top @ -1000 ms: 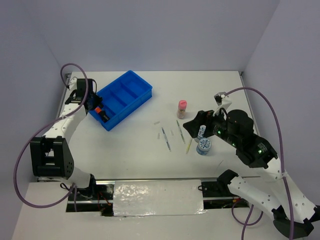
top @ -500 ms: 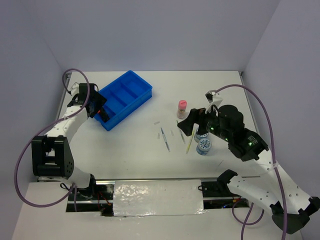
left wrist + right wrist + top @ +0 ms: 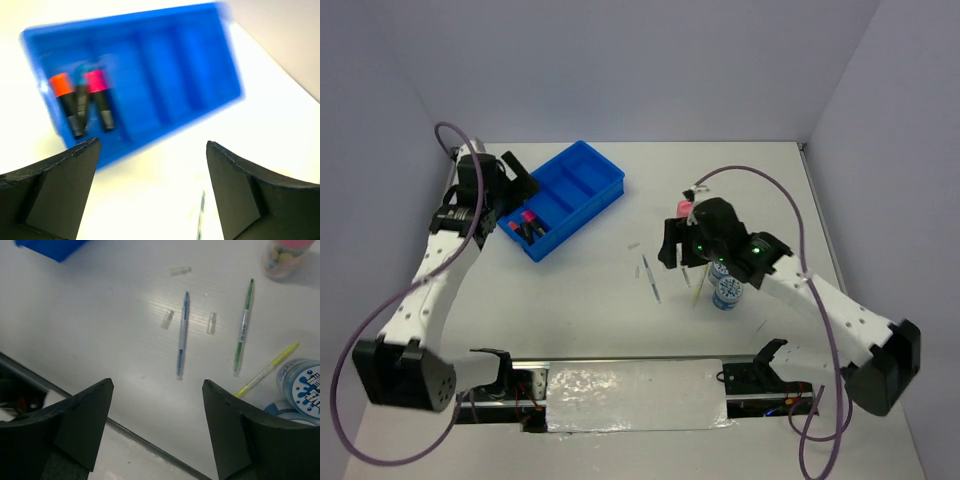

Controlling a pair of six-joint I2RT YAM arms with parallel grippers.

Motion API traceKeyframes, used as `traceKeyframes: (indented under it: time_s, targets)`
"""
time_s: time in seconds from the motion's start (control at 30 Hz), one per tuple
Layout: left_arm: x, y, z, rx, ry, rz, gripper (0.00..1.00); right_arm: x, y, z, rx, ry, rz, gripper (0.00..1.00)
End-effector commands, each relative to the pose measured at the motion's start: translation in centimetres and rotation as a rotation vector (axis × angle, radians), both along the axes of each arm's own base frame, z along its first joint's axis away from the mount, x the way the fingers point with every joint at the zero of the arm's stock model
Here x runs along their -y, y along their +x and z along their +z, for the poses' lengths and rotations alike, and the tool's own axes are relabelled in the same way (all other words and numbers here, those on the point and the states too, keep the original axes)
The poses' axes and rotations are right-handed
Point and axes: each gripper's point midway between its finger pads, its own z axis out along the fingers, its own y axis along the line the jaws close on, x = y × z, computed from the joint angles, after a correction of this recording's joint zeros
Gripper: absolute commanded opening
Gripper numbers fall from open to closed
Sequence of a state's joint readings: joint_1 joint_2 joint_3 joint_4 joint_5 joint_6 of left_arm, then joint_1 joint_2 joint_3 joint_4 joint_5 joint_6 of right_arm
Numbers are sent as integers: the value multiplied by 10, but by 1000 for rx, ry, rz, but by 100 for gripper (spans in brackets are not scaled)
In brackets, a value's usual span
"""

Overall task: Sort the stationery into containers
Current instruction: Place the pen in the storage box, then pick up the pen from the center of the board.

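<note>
With the right end effector (image 3: 156,427) spread wide above the grey pen (image 3: 183,335) lying upper centre in its wrist view, we straddle the pen's middle squarely before closing, while the left end effector (image 3: 150,192) hangs wide and empty over the blue tray (image 3: 200,75).

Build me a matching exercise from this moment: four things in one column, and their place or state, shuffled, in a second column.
Things:
1. orange-capped highlighter
2. yellow pen
3. pink-capped bottle
4. left gripper

Place or state:
A. open, holding nothing
B. in the end compartment of the blue tray
C. standing on the table
D. lying flat on the table next to the jars

Pairs: 1-B, 2-D, 3-C, 4-A
</note>
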State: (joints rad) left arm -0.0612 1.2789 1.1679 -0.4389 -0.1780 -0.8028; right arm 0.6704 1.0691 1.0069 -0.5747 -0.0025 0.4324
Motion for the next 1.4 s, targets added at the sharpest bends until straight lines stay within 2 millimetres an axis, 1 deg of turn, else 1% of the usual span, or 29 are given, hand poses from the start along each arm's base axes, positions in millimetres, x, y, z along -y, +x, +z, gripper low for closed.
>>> traceKeyframes:
  time_s: [0.0,0.03,0.07,0.1,0.13,0.17,0.2,0.23,0.27,0.3,0.33,0.37,0.4,0.43,0.47,0.53,0.57,0.6,0.67,0.7,0.77,0.8,0.87,0.93,1.23,1.27,1.33,1.37]
  targets:
    - [22,-47,57,115,118,-226,99,-7,19,-29,-14,-124,-57,76]
    - [25,-60,49,101,129,-266,99,-13,20,-35,-18,-142,-38,69]
    - [28,-77,62,158,156,-319,99,-16,22,-42,-30,-162,-28,64]
    - [27,-85,61,168,173,-334,99,-19,24,-59,-60,-201,-28,57]
    - [25,-95,58,162,194,-352,99,-25,26,-63,-61,-209,-12,57]
    - [24,-103,46,143,231,-383,99,-28,27,-69,-67,-219,-3,56]
    - [17,-112,50,173,258,-358,99,-30,30,-82,-87,-249,-5,56]
    - [9,-117,46,172,278,-322,99,-34,34,-85,-89,-252,-8,56]
    - [1,-120,29,149,293,-282,99,-37,35,-89,-96,-257,-1,56]
    - [-9,-126,29,167,320,-230,99,-39,37,-102,-121,-279,1,56]
    - [-11,-128,18,151,319,-222,99,-44,41,-101,-118,-280,-1,56]
    - [-7,-131,20,159,304,-236,99,-50,43,-108,-126,-298,10,56]
    - [-6,-131,22,169,303,-246,99,-50,43,-115,-137,-313,9,56]
    - [-4,-131,22,177,301,-256,99,-52,47,-116,-133,-318,5,56]
    - [-2,-129,24,191,297,-260,99,-54,48,-124,-143,-334,6,55]
    - [-1,-128,21,173,298,-274,99,-57,52,-130,-150,-344,7,52]
    - [-1,-126,16,149,298,-275,99,-58,51,-138,-167,-358,12,51]
    - [-1,-127,14,137,299,-277,99,-61,53,-140,-166,-351,12,51]
    - [-1,-125,13,131,297,-279,99,-63,52,-151,-187,-367,18,51]
    - [0,-125,13,132,296,-282,99,-64,53,-154,-192,-370,18,50]
    - [1,-126,12,137,294,-289,99,-64,53,-162,-205,-390,19,45]
    - [1,-126,13,140,293,-288,99,-63,53,-164,-210,-397,14,44]
    - [3,-126,13,145,291,-297,99,-62,53,-170,-217,-413,11,36]
    - [3,-126,13,145,291,-297,99,-59,53,-174,-224,-425,3,33]
    - [4,-126,11,141,286,-305,99,-59,42,-203,-270,-449,19,32]
    - [5,-126,11,143,285,-306,99,-58,42,-205,-274,-454,17,25]
    - [8,-125,9,143,277,-325,99,-55,40,-206,-278,-454,8,16]
    - [10,-122,6,132,270,-330,99,-55,39,-204,-277,-450,5,7]
